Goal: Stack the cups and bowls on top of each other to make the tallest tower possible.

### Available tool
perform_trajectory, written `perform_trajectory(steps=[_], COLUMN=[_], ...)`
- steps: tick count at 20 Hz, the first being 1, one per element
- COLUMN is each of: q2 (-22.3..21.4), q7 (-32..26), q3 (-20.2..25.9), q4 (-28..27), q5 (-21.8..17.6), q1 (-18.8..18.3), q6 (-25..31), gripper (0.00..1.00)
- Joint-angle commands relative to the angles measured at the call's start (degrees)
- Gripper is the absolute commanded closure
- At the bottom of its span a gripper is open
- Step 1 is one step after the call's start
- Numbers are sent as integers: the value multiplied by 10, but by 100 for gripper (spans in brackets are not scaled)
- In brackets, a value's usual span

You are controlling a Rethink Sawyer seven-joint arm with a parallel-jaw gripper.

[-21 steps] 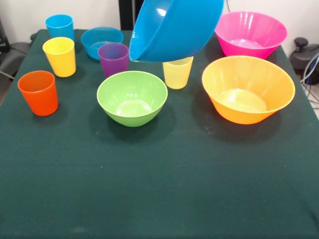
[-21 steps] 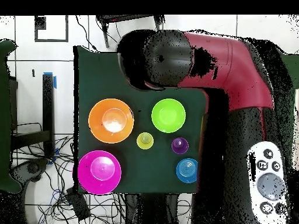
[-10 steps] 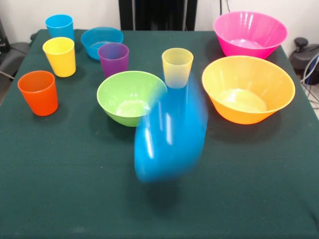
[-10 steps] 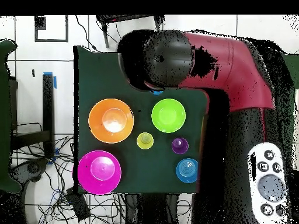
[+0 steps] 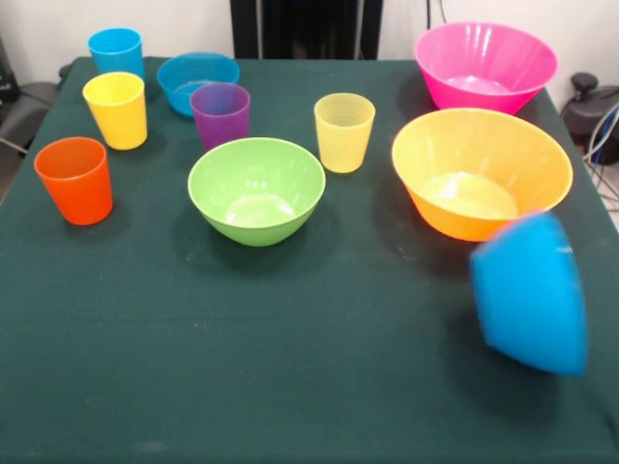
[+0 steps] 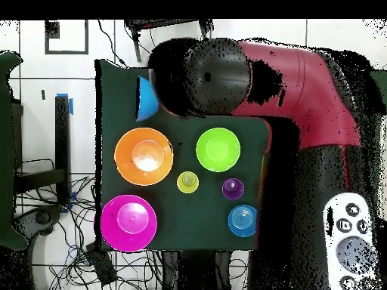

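The medium blue bowl [image 5: 530, 293] lay tipped on its side near the front right corner of the table, just in front of the large orange-yellow bowl [image 5: 482, 174], its outline smeared as if it were rolling loose, with nothing holding it. No tower stood yet. The arm [image 6: 287, 91] hung over that end of the table in the overhead view, but its pincer was hidden beneath it and absent from the front view, so I could not tell whether it was apart or together. To my eye the step in hand was getting this bowl settled upright as a base. That would mean waiting until it lay still, then taking it by the rim and setting it mouth-up on open cloth, well in from the edge, since it sat close enough to roll off. The green bowl [image 5: 256, 188] stood mid-table, the pink bowl [image 5: 486, 66] at the far right, and the small blue bowl [image 5: 197, 81] at the far left. The blue cup [image 5: 116, 52], yellow cup [image 5: 116, 109], orange cup [image 5: 73, 180] and purple cup [image 5: 221, 114] clustered on the left, with the pale yellow-green cup [image 5: 344, 131] alone behind the green bowl, all upright. The dark green cloth [image 5: 242, 348] looked soft and flat. Around it were white walls, a pale tiled floor and tangled cables [image 6: 75, 249].
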Motion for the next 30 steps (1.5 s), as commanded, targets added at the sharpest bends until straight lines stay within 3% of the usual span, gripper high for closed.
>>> perform_trajectory(steps=[1,22,24,30], q2=[14,11,9,-22], q7=[12,23,34,43], q3=[-14,-20,-26,-44], q4=[80,83,90,168], q5=[-21,-21,-18,-24], q1=[-3,1,4,15], q6=[-19,-10,5,-25], gripper=[100,100,100,100])
